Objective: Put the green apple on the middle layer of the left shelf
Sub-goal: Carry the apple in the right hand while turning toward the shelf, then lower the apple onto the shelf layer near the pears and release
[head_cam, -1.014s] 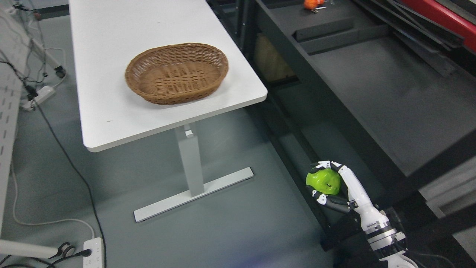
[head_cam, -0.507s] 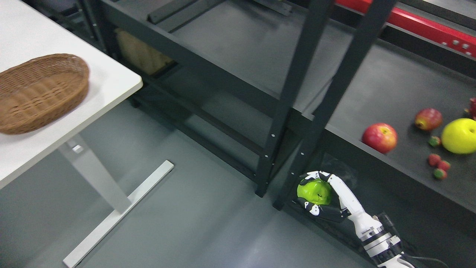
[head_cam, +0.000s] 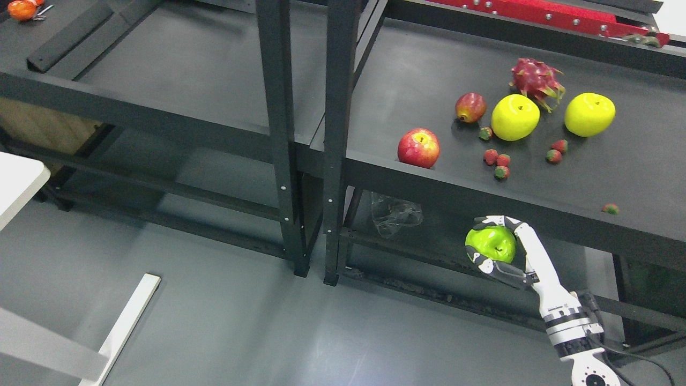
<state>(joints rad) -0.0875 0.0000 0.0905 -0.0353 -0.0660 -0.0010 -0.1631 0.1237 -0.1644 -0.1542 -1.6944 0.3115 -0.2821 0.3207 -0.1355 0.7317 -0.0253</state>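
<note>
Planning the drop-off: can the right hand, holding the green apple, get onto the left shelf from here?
Probably not directly. The right hand grips the green apple low beside the right shelf; black uprights stand between it and the left shelf.

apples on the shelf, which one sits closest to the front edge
The red apple, at the left end of the fruit group on the right shelf. It sits right at the front lip, while the two yellow apples lie further back beside the dragon fruit.

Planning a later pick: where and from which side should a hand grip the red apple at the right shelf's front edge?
Grip the round red apple across its widest middle, coming from above: it sits upright, stem dimple up, and the black shelf's raised front lip blocks a low frontal approach.
</note>
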